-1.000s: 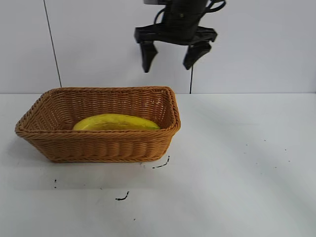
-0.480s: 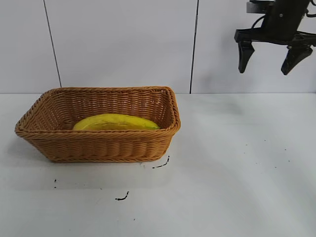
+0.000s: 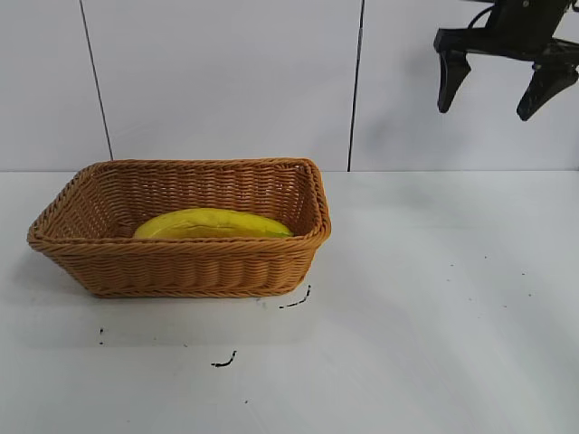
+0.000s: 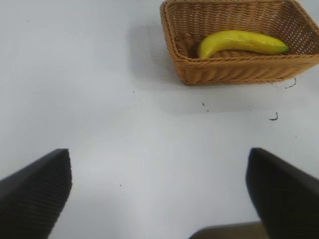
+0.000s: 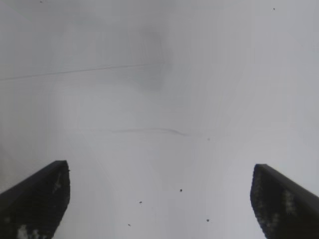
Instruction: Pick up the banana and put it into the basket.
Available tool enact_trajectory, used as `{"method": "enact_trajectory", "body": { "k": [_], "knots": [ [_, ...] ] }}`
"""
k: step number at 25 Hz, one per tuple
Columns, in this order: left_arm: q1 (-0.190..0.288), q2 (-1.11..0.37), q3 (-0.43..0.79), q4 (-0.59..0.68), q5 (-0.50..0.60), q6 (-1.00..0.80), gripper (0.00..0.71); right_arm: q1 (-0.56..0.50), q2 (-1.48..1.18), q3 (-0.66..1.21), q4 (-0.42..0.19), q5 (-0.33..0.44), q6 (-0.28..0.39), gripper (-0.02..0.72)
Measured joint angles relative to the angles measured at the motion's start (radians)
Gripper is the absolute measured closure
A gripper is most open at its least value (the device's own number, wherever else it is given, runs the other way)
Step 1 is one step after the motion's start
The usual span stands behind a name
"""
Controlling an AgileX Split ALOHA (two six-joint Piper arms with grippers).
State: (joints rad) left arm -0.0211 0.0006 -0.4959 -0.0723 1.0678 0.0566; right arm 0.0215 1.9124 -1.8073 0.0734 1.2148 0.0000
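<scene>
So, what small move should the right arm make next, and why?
Probably only a retreat to rest. The banana already lies inside the basket, and the right tool hangs open and empty, high above the table, away from the basket, so nothing seems left to grasp.

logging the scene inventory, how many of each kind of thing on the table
banana: 1, lying in the basket
basket: 1
total: 2

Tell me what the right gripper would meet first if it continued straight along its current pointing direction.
Probably only bare table. The right gripper, jaws open and empty, points steeply downward, well right of the basket.
</scene>
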Motion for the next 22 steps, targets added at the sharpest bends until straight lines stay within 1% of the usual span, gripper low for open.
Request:
{"method": "enact_trajectory", "body": {
  "k": [8, 14, 16, 19, 22],
  "knots": [
    [0.000, 0.000, 0.000, 0.000, 0.000, 0.000, 0.020, 0.000, -0.404, 0.508, 0.000, 0.000, -0.030, 0.021],
    [0.000, 0.000, 0.000, 0.000, 0.000, 0.000, 0.020, 0.000, -0.757, 0.886, 0.001, -0.001, -0.052, 0.021],
    [0.000, 0.000, 0.000, 0.000, 0.000, 0.000, 0.020, 0.000, -0.871, 0.995, 0.001, -0.028, -0.054, 0.021],
    [0.000, 0.000, 0.000, 0.000, 0.000, 0.000, 0.020, 0.000, -1.049, 1.147, 0.001, -0.098, -0.055, 0.021],
    [0.000, 0.000, 0.000, 0.000, 0.000, 0.000, 0.020, 0.000, -1.224, 1.257, 0.001, -0.149, -0.055, 0.021]
  ]
}}
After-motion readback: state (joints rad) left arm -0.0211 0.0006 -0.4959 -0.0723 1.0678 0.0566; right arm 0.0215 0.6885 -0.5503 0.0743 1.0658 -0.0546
